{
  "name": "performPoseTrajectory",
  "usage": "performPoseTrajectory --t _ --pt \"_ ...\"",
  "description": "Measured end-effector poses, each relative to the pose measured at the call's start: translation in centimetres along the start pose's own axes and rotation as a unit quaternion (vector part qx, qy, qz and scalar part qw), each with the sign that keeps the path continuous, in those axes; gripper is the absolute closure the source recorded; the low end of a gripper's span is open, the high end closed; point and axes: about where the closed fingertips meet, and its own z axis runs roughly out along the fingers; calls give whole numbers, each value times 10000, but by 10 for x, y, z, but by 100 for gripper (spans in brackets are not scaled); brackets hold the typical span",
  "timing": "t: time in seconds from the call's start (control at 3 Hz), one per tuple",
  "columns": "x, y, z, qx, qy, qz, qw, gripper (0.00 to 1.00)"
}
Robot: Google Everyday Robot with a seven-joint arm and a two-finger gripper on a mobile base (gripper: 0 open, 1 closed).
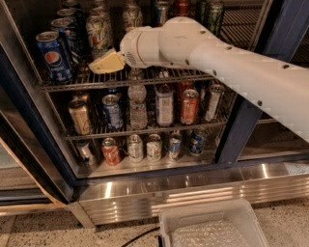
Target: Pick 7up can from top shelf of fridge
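Observation:
The fridge (pixel 240 129) stands open, with cans and bottles on wire racks. The 7up can (pixel 98 30), whitish with green lettering, stands at the front of a row on the top shelf (pixel 77 82), with more like it behind. My gripper (pixel 107 62), yellowish on the end of the white arm (pixel 217 58), is in front of the 7up can's lower part, just above the shelf's front rail, pointing left. It hides the can's base. A blue Pepsi can (pixel 53 56) stands to its left.
Dark green cans (pixel 214 13) stand at the top shelf's right. Two lower racks (pixel 145 130) hold several cans and a water bottle (pixel 138 105). Below is the ribbed steel base (pixel 193 189). A white plastic bin (pixel 212 226) and a black cable (pixel 140 236) lie on the floor.

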Motion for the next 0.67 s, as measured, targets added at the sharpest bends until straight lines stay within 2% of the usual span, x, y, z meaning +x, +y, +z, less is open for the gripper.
performPoseTrajectory --t 0.67 --pt "-7 -7 15 94 -93 -51 9999 16"
